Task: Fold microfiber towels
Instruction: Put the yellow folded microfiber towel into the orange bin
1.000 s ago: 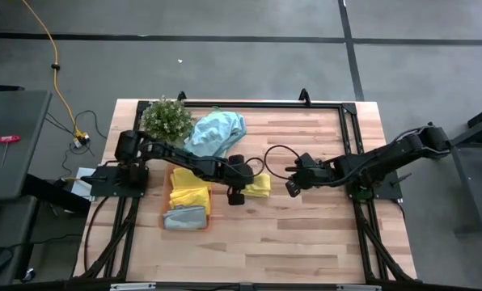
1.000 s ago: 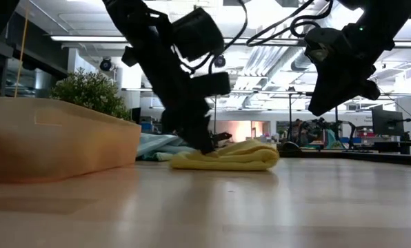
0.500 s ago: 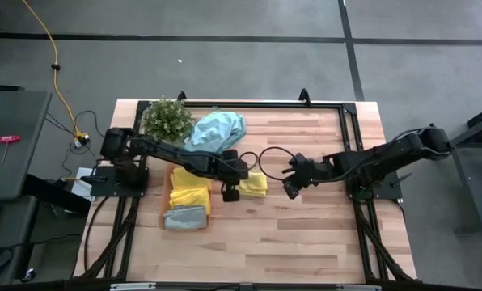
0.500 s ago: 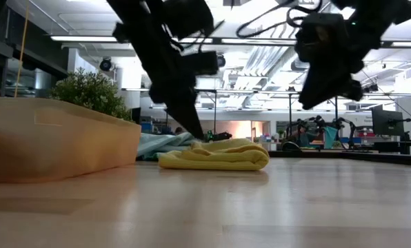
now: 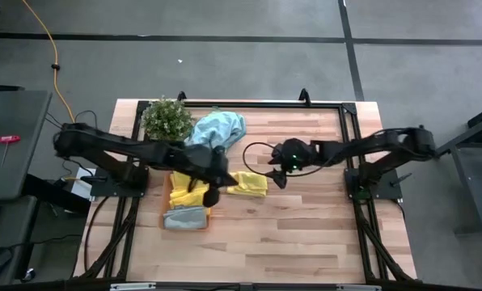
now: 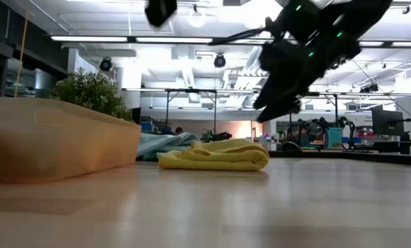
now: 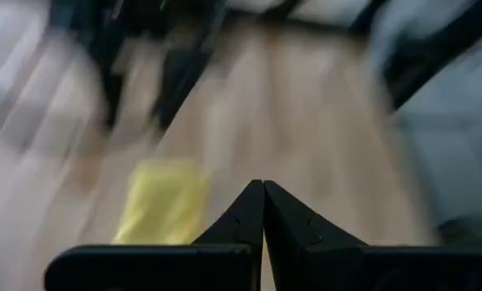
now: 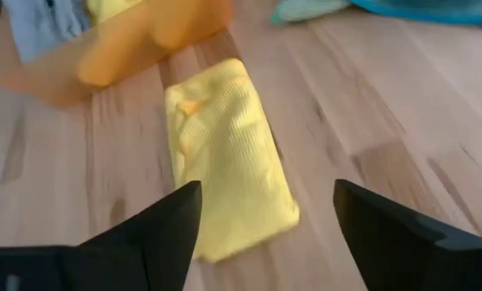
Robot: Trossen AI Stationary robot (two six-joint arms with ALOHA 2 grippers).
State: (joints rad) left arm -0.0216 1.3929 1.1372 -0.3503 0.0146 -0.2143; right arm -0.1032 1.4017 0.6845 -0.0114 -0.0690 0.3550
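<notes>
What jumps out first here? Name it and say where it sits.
The folded yellow towel lies mid-table, right of the orange tray that holds more towels. The right tool hovers open above it; the left tool, shut, is raised over the tray's edge. A crumpled teal towel sits at the back beside the plant.

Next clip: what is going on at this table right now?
A folded yellow towel lies alone on the wooden table, with neither arm touching it. The left tool is shut and empty, above the orange tray, which holds another yellow towel and a grey towel. The right tool hangs open over the folded towel's end. A light blue towel sits bunched by the plant.
</notes>
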